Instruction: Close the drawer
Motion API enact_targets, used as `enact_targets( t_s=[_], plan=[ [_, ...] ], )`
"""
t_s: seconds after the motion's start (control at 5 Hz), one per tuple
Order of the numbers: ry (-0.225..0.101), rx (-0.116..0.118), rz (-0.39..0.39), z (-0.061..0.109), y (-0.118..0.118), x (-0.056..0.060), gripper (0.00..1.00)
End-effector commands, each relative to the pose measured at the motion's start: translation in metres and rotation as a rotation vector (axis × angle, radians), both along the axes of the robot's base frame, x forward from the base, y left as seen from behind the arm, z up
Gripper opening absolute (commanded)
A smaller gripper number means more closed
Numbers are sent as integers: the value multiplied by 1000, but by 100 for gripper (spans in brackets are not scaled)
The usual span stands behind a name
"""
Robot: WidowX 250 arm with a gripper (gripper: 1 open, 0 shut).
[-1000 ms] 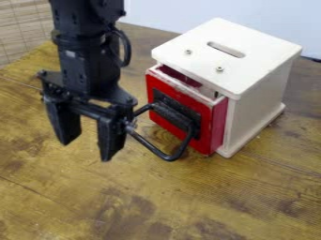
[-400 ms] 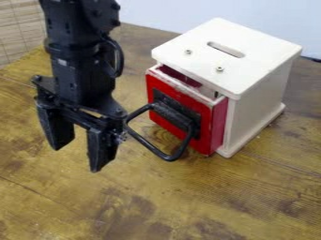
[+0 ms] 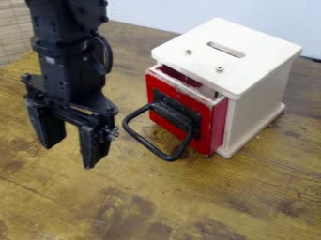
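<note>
The drawer (image 3: 186, 117) sits in the lower front of a small pale box (image 3: 253, 89), right of the picture's middle, on the wooden surface (image 3: 175, 202). Its red front faces the lower left of the view, toward the side where the robot stands. The front is an upright panel, and its top edge slants from upper left down to lower right. A gap shows between that edge and the box's top, so the drawer stands a little out of its housing.

The black handle (image 3: 158, 153) is the drawer's longest feature: a rounded bar bent into a wide loop, reaching out toward the lower left (rather like a bail on a bucket). It joins a blocky black plate on the red face. The red looks smooth and flat, the black plate ridged.

The box is pale, smooth and squared, with a rounded slot and small metallic screw heads in its top. The surface is brown wood with streaky grain and darker patches.

The black hand (image 3: 71, 148) points downward left of the handle, apart from it. Its two blunt fingers are spread wide, with nothing between them.
</note>
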State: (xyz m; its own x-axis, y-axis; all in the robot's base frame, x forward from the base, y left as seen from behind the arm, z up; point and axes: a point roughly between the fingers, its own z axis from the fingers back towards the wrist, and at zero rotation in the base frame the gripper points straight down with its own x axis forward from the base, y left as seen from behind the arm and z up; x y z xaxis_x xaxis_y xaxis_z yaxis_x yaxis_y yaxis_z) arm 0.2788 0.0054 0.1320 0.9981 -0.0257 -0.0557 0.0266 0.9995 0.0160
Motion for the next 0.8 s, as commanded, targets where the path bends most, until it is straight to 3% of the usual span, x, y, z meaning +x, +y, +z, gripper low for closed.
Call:
enact_targets(
  t_s=[0.0,0.2,0.4,0.6],
  plan=[
    [-94,9,68,34,8,-4,100],
    [-118,3,108,52,8,-8,100],
    [-133,-1,88,62,5,-13,100],
    [-156,11,74,65,-4,-20,100]
  ],
)
